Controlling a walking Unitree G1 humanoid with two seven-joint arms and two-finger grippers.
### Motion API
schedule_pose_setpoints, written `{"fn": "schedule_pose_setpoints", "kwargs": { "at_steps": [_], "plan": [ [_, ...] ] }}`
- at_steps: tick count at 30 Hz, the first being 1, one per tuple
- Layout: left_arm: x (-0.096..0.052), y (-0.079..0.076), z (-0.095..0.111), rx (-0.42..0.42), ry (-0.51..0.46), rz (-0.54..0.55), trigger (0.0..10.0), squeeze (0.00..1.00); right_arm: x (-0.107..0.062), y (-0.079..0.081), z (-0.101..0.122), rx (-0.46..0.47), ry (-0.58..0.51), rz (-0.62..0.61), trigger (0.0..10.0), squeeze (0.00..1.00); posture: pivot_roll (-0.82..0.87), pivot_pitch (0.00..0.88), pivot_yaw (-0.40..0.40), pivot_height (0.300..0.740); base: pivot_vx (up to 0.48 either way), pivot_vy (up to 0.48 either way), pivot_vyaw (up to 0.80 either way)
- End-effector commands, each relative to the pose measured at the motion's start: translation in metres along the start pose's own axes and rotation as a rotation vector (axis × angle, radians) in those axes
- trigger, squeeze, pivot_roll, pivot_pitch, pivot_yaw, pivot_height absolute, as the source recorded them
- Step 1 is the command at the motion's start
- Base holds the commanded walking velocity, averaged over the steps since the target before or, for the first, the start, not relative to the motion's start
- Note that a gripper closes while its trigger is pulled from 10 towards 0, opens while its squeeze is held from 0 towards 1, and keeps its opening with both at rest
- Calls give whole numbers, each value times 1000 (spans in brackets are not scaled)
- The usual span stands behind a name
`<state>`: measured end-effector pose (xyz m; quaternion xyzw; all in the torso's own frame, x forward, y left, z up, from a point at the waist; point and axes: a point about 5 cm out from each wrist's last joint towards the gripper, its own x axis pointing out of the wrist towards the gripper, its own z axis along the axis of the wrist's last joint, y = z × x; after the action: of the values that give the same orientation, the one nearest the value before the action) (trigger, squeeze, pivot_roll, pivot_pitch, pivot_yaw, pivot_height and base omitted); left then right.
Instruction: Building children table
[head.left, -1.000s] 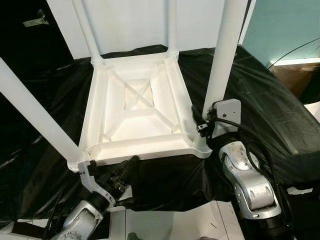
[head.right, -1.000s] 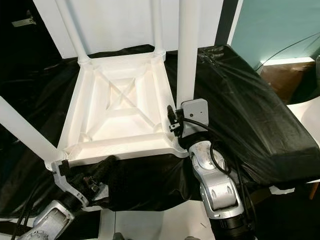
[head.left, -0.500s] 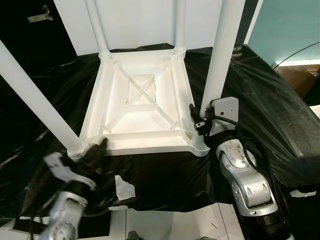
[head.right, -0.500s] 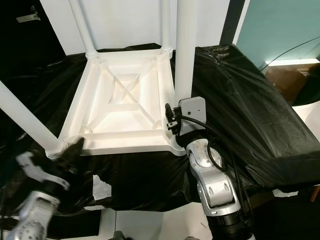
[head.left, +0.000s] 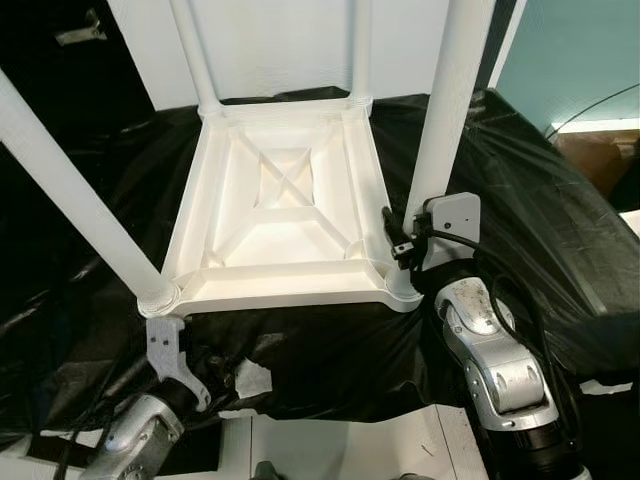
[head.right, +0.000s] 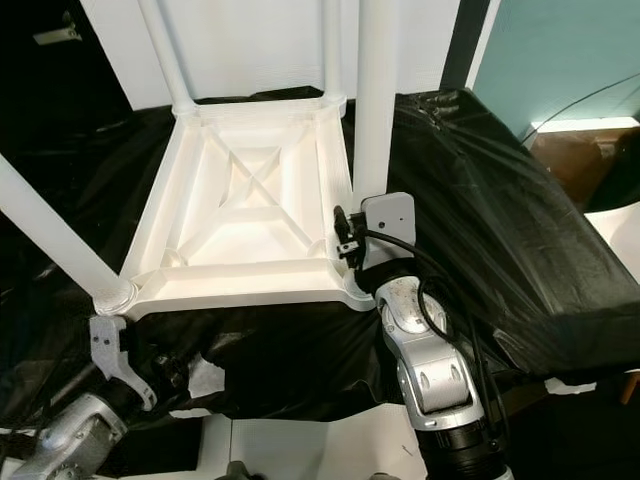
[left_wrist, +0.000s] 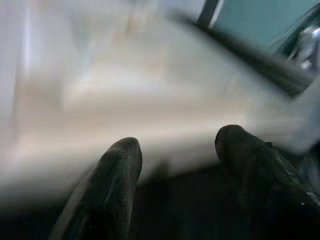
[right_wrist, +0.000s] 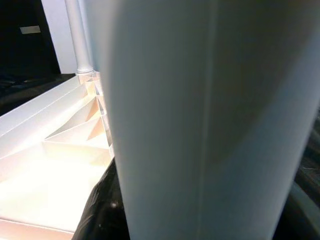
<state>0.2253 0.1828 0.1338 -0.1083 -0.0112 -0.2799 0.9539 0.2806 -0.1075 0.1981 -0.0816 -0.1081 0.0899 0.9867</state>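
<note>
Since half a second ago the left end effector (left_wrist: 172, 165), fingers apart, has shifted slightly near the upturned children's table (head.left: 285, 215) on the black-draped surface (head.left: 540, 200), while the right end effector (head.left: 405, 250) seems clamped on the near right leg (head.left: 445, 110), which likely needs seating next.

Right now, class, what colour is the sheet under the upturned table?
Black. The sheet under the white table shows best in the left eye view.

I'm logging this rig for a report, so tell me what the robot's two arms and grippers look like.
Both arms are silver metal with rounded, segmented shells. The right arm carries a pale grey camera box at the wrist, with black cables looping from it down the forearm. The left arm ends in a light grey angular bracket. The left gripper has two long, glossy black fingers with rounded tips.
</note>
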Motion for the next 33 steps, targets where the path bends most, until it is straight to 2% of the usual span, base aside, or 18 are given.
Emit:
{"fn": "schedule_pose_setpoints", "kwargs": {
  "at_steps": [1,7,8,9,10,12,13,14,15,22,24,28,33],
  "plan": [
    [-2,-15,9,22,-11,-338,10000,0,1,-3,-5,-21,20,-17,10000,0,-27,68,13,740,0,0,0],
    [10,-11,32,112,-57,-405,10000,0,2,-3,-5,-20,21,-18,10000,0,-41,69,18,740,0,0,0],
    [13,-12,33,161,-54,-431,10000,0,1,-3,-5,-19,21,-22,10000,0,-41,69,18,740,0,0,0],
    [16,-15,27,251,-7,-480,10000,0,1,-3,-5,-19,22,-26,10000,0,-48,68,17,740,0,0,0],
    [16,-15,27,251,-7,-480,10000,0,1,-3,-5,-19,22,-26,10000,0,-48,68,17,740,0,0,0],
    [17,-18,12,405,101,-575,10000,0,1,-4,-5,-20,23,-29,10000,0,-51,66,17,740,0,0,0],
    [17,-19,4,456,150,-625,10000,0,1,-4,-5,-20,24,-30,10000,0,-54,63,15,740,0,0,0],
    [17,-19,4,456,150,-625,10000,0,1,-4,-5,-20,24,-30,10000,0,-54,63,15,740,0,0,0],
    [19,-20,-1,486,199,-700,10000,0,1,-5,-5,-22,23,-32,10000,0,-58,62,14,740,0,0,0],
    [30,-24,-3,510,240,-785,10000,0,1,-7,-4,-26,20,-37,10000,0,-73,67,17,740,0,0,0],
    [37,-26,-12,576,283,-812,10000,0,0,-7,-3,-26,20,-41,10000,0,-84,71,20,740,0,0,0],
    [44,-29,-16,579,273,-804,10000,0,-2,-6,-4,-22,26,-41,10000,0,-90,73,22,740,0,0,0],
    [51,-28,-6,539,194,-814,10000,0,-7,-5,-9,-16,50,-45,10000,0,-93,75,25,740,0,0,0]
  ]
}}
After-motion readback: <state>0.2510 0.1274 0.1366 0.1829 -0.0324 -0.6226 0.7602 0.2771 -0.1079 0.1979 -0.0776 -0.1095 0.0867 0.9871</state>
